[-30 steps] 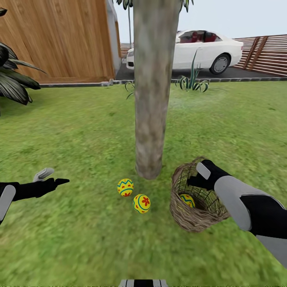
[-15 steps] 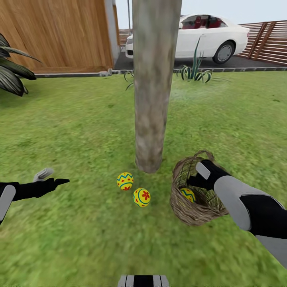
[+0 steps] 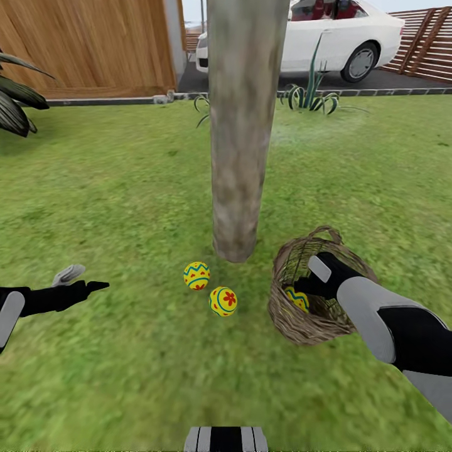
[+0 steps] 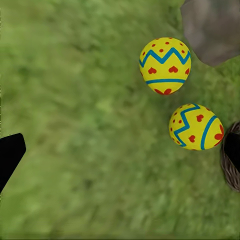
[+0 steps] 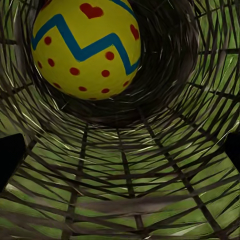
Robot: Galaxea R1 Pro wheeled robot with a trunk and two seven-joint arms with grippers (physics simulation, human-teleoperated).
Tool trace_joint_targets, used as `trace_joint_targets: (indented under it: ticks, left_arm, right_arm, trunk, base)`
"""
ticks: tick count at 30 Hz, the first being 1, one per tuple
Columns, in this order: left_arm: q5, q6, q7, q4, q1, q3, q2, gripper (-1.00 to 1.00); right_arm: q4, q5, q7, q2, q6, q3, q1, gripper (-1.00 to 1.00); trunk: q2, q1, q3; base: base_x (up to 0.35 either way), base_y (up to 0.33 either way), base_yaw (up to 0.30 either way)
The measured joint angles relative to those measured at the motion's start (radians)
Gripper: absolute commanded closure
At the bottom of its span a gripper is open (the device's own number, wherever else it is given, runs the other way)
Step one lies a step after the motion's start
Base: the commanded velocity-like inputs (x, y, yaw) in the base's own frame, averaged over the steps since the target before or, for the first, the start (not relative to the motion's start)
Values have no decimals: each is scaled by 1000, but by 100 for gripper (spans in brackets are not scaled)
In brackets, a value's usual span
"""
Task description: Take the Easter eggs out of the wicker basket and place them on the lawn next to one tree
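Camera tilted down, eggs unmoved | right end effector (image 3: 306,285) spread wide inside brown woven wicker basket (image 3: 289,314) near third yellow zigzag egg (image 5: 85,47) | two yellow zigzag eggs (image 3: 196,275) (image 3: 223,301) lower centre beside grey-brown trunk (image 3: 242,125) | left end effector (image 3: 78,279) wide, empty

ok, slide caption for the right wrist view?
Right gripper open inside the wicker basket, approaching the last Easter egg.

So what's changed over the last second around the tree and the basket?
The head camera tilted down, so the whole scene slid up the picture. The brown wicker basket has tipped a little more upright around the right gripper. Unchanged: two yellow zigzag eggs by the grey-brown trunk, third egg inside.
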Motion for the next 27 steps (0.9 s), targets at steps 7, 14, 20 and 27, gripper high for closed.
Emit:
trace_joint_targets:
  ticks: [7,14,20,27]
  left_arm:
    - [0,0,0,0,0,0,0,-100]
    - [0,0,0,7,0,0,0,-100]
    - [0,-2,1,29,0,0,-1,-100]
    - [0,-4,2,36,0,-1,-3,-100]
  right_arm:
    - [-7,0,0,0,-5,0,0,-100]
    - [-11,0,0,1,-58,1,0,-100]
    - [-10,0,0,1,-63,0,0,-100]
    - [-6,0,0,0,-63,-1,0,-100]
  trunk:
    - [-1,2,-16]
    - [-1,2,-16]
    - [-1,2,-16]
    - [-1,2,-16]
  base:
    - [0,0,0]
    - [0,0,0]
    - [0,0,0]
    - [0,0,0]
